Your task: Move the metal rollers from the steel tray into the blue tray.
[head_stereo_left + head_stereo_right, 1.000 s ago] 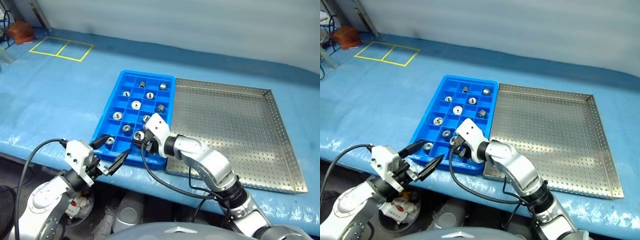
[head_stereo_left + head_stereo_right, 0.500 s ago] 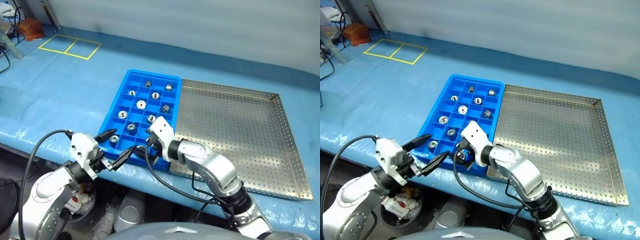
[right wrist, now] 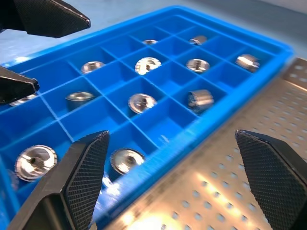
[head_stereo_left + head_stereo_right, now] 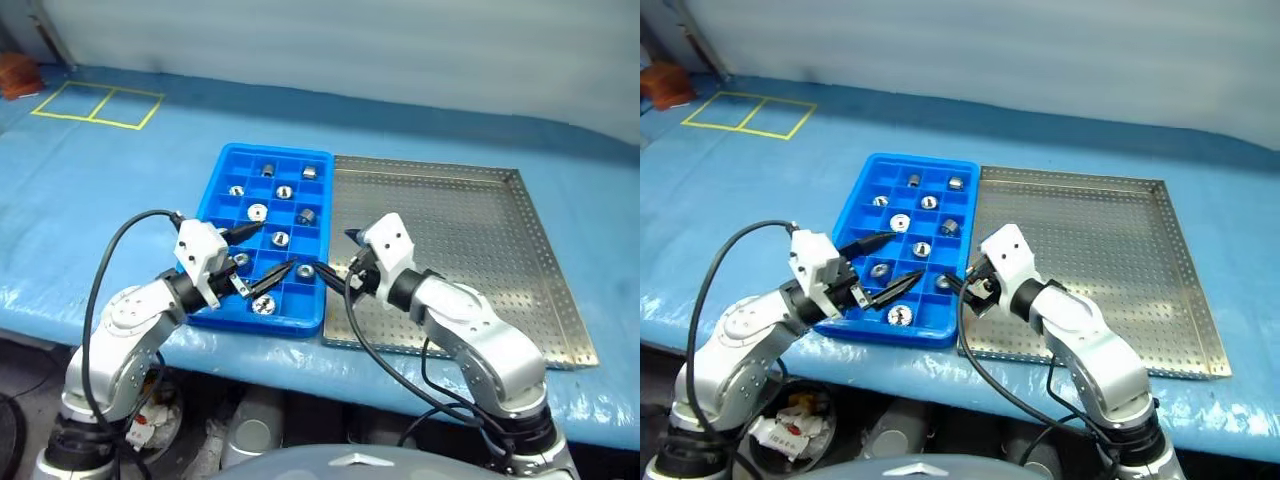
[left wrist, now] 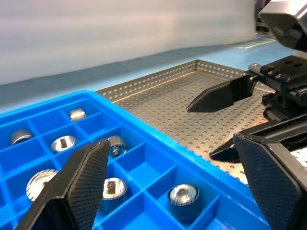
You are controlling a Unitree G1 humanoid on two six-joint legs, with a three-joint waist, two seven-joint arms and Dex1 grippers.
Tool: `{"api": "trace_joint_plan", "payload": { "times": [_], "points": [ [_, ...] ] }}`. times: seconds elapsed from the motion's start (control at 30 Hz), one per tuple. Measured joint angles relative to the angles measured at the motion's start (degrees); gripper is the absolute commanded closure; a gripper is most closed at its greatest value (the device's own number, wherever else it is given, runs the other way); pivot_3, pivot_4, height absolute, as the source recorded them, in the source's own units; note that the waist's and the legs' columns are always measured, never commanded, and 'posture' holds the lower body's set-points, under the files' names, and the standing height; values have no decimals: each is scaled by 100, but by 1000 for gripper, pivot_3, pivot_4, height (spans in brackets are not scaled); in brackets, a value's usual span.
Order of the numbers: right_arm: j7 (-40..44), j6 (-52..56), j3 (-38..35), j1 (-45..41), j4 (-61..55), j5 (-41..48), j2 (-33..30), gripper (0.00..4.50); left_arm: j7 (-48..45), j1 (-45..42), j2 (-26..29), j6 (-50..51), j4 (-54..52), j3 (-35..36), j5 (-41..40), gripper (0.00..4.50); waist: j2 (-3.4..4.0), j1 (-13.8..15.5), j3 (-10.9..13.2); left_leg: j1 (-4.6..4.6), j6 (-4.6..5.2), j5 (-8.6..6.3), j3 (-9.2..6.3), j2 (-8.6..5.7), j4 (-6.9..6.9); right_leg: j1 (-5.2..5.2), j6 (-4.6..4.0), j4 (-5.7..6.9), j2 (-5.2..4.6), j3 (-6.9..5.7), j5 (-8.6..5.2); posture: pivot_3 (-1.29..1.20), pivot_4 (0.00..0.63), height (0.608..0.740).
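rollers (image 4: pixel 258 212): you've got them all sitting in blue tray (image 4: pixel 222 175) cells
steel tray (image 4: pixel 470 240): bare, right of it
left gripper (image 4: pixel 257 260): spread wide over near cells
right gripper (image 4: pixel 338 259): gaping, empty, just right of the blue rim

metal rollers (image 4: pixel 258 212): small shiny silver cylinders, about ten, one per compartment of the blue tray
blue tray (image 4: pixel 222 165): gridded plastic, flat, its long side touching the steel tray
steel tray (image 4: pixel 470 240): perforated, low-rimmed, bare of rollers
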Motion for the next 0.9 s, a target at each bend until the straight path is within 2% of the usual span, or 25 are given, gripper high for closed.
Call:
{"api": "trace_joint_plan", "payload": {
  "times": [0.13,0.33,0.6,0.9],
  "points": [
    [-113,-25,-303,425,-366,-60,-244,61,-105,-564,-180,-161,530,-313,264,0,-2,-364,1,25,2,-1,0,2,0,20,0,2,-1,4,0,59,150,740],
    [-178,-58,-651,1170,-642,-137,-569,61,-167,-966,-468,-327,1039,-730,639,0,-3,-642,1,35,3,0,2,5,0,21,0,13,8,20,0,44,150,740],
    [-250,-67,-818,1738,-738,-128,-628,61,287,-780,-772,-339,1162,-837,1070,0,-4,-688,1,42,11,2,0,2,17,25,19,18,5,44,11,89,150,740],
    [-335,-146,-782,1614,-726,-118,-582,61,528,-317,-854,-262,1053,-834,1116,0,-6,-604,1,41,17,3,0,3,22,25,23,18,1,48,14,133,150,740]
  ]
}}
